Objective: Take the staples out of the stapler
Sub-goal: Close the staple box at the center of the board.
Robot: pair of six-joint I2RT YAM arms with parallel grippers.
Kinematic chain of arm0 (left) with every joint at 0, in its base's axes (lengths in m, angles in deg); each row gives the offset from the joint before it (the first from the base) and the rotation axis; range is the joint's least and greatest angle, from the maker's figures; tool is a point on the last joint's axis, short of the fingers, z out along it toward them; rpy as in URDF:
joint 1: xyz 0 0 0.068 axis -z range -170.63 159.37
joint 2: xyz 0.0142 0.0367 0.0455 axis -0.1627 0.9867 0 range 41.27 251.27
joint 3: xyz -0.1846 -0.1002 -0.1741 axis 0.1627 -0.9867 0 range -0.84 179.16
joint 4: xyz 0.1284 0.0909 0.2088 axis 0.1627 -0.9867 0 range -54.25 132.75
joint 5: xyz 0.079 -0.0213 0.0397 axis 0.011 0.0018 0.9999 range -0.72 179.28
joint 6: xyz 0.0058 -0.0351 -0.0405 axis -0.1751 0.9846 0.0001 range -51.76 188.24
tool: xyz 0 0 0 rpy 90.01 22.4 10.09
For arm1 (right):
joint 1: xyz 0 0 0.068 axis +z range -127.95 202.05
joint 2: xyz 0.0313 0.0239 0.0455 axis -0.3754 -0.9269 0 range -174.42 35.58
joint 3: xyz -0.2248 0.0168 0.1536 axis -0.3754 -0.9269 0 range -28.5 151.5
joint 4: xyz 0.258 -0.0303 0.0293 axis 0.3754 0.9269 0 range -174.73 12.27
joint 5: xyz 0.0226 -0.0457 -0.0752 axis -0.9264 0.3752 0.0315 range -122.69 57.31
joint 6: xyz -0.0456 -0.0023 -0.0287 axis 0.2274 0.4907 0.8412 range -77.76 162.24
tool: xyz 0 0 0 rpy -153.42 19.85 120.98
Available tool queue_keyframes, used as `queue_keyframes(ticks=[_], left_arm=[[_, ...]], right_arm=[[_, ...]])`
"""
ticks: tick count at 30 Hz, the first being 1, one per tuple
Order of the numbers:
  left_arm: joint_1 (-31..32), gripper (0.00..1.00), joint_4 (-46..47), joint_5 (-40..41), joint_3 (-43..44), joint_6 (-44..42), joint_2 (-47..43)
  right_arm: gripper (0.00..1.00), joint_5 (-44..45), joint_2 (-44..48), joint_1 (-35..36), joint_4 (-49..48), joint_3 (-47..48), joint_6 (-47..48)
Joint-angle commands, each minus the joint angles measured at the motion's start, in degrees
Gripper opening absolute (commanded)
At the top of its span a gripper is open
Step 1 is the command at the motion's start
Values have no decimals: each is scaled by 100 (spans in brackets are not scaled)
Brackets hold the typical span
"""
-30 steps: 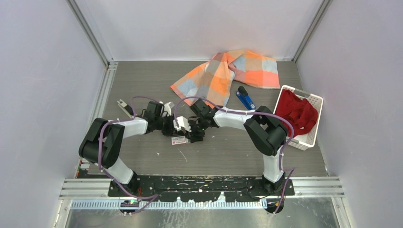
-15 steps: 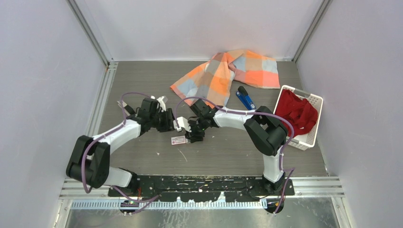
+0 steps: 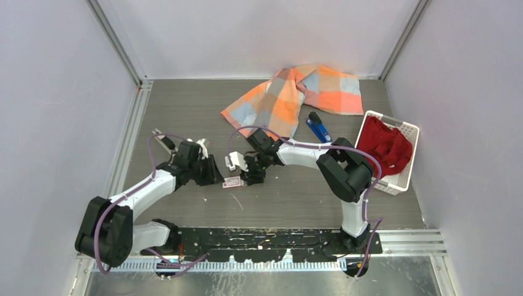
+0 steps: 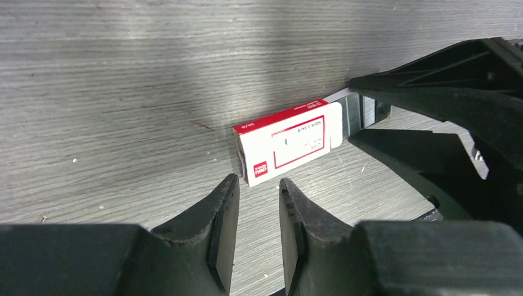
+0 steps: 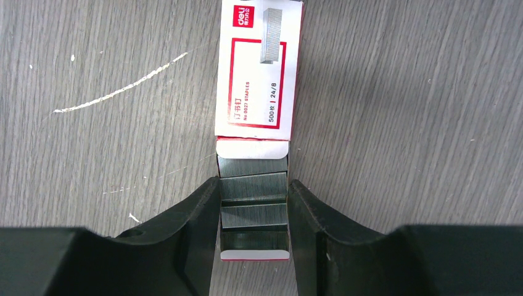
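Clamping the tray: right gripper [image 5: 254,185], at a middling width, its two black fingers [image 5: 200,213] pressed against the long sides of the inner tray [image 5: 254,254] pulled out of the staple box [image 5: 259,68].
Staple box: white and red cardboard sleeve lying flat on the grey wood-grain table [image 3: 296,197], printed face up, its tray end toward the right gripper.
Tray contents: grey staple blocks [image 5: 254,217] laid one after another along the tray, filling its width.
Left gripper [image 4: 258,182]: narrow gap between the fingers with nothing in it, low over the table, tips just short of the staple box at the corner opposite the tray end, not touching it.
Stapler [image 3: 319,129]: blue, lying on the table well apart from the staple box, beyond it and to its right, with neither gripper near it.
Checked cloth [image 3: 290,95]: orange, grey and white, crumpled, nearer to the staple box than the stapler, its near edge right beside the stapler.
Basket [image 3: 404,130]: white, perforated, far to the right of the staple box, past the stapler, holding a red cloth [image 3: 385,148].
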Motion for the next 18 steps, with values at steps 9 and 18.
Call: queue_keyframes(ticks=[9,18], left_arm=[[-37,31,406,-145,-183,178,171],[-43,30,450,-136,-226,178,321]], right_arm=[[42,541,-110,-7,231,-123,162],[42,609,-113,-15,209,-144,140]])
